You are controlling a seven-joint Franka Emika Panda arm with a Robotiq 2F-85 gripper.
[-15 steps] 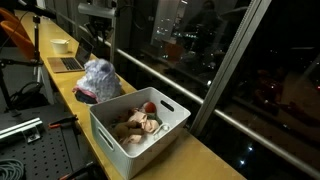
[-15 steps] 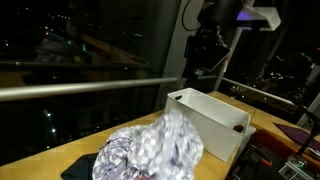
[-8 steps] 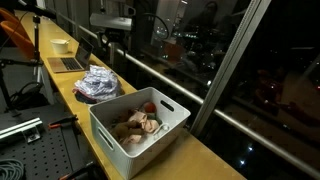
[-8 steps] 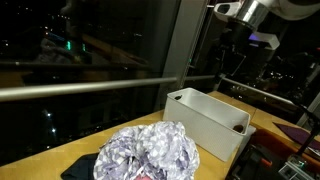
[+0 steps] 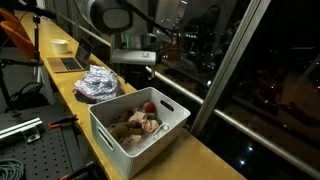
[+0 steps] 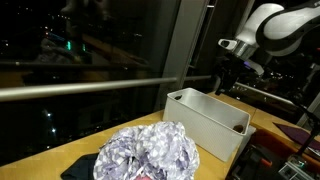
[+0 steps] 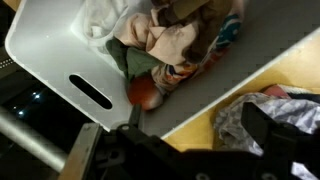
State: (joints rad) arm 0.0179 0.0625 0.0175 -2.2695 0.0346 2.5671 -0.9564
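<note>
A crumpled silvery patterned cloth (image 5: 97, 83) lies in a heap on the yellow table (image 5: 62, 82), beside the long side of a white bin (image 5: 140, 140). In an exterior view the cloth (image 6: 150, 155) fills the foreground, in front of the bin (image 6: 205, 122). The bin holds a jumble of clothes (image 5: 138, 125) and a red item (image 7: 143, 92). My gripper (image 5: 134, 68) hangs open and empty above the bin's far end, clear of the cloth. In the wrist view the gripper (image 7: 200, 140) looks down on the bin's rim (image 7: 40, 50), with the cloth (image 7: 262, 112) at the right.
A laptop (image 5: 68, 63) and a pale bowl (image 5: 60, 45) sit farther along the table. A window with a metal rail (image 5: 190, 85) runs along the table's far side. A perforated metal plate (image 5: 30, 150) with cables lies at the near side.
The cloth was falling a second ago; it has dropped onto the table in a heap. The jaws opened and the arm swung over toward the bin.
</note>
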